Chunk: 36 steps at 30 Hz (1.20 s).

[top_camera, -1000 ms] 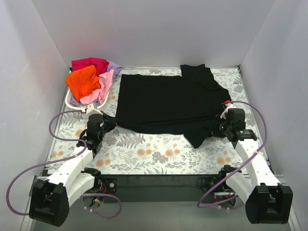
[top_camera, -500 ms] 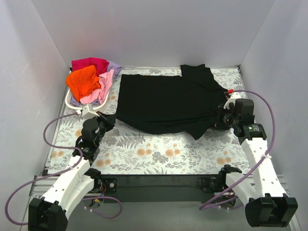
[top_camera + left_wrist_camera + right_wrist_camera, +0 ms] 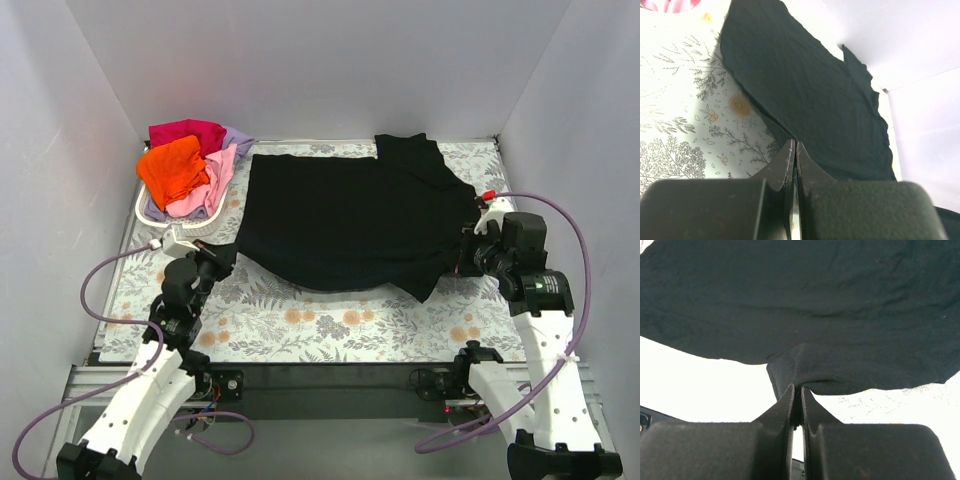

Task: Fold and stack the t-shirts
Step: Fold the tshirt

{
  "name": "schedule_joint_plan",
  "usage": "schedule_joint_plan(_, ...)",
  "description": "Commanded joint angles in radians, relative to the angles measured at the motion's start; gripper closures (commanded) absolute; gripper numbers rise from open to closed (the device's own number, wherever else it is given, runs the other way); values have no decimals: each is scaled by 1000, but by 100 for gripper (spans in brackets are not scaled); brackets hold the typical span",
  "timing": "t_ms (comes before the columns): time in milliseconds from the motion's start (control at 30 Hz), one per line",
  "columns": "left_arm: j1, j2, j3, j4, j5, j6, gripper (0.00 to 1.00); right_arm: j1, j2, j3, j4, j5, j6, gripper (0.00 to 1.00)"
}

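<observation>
The large black t-shirt (image 3: 350, 215) lies spread across the middle of the floral table, its near hem lifted. My left gripper (image 3: 222, 256) is shut on the shirt's near left corner; in the left wrist view (image 3: 795, 145) the cloth (image 3: 805, 90) runs away from the closed fingertips. My right gripper (image 3: 462, 258) is shut on the shirt's near right edge; in the right wrist view (image 3: 797, 389) a bunched fold (image 3: 800, 365) is pinched between the fingers. Orange (image 3: 172, 168), pink (image 3: 208, 185), magenta-red (image 3: 188, 131) and lavender (image 3: 238, 140) shirts are piled at the back left.
A white lattice basket (image 3: 150, 215) holds the coloured shirts at the back left. White walls enclose the table on three sides. The floral cloth (image 3: 330, 320) shows bare along the near edge. Purple cables loop beside both arms.
Both grippers have risen, lifting the black shirt's near hem off the table. The hem now hangs in a curve between them.
</observation>
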Motion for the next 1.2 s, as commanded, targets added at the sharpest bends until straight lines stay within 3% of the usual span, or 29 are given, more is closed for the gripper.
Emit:
schedule_joint_plan(0,-2,-52,-6,-59,-21,-19,100,6,-25,52,-11,-26,-8,99)
schedule_joint_plan(100,-2,-30,-4,-61,-47,-26,100,6,-13,9,64,-18,-6,99)
schedule_joint_plan(333,-2,232,66,13,-73,5,100,4,102,-120,375,3,35,99)
schedule_joint_plan(567,-2,417,161,91,-74,54,100,6,405,-49,552,32,40,99)
schedule_joint_plan(733,4,539,234,105,-96,88,100,4,597,49,580,65,21,99)
schedule_joint_plan(1167,27,754,388,143,-70,117,100,-19,827,267,612,57,8,99)
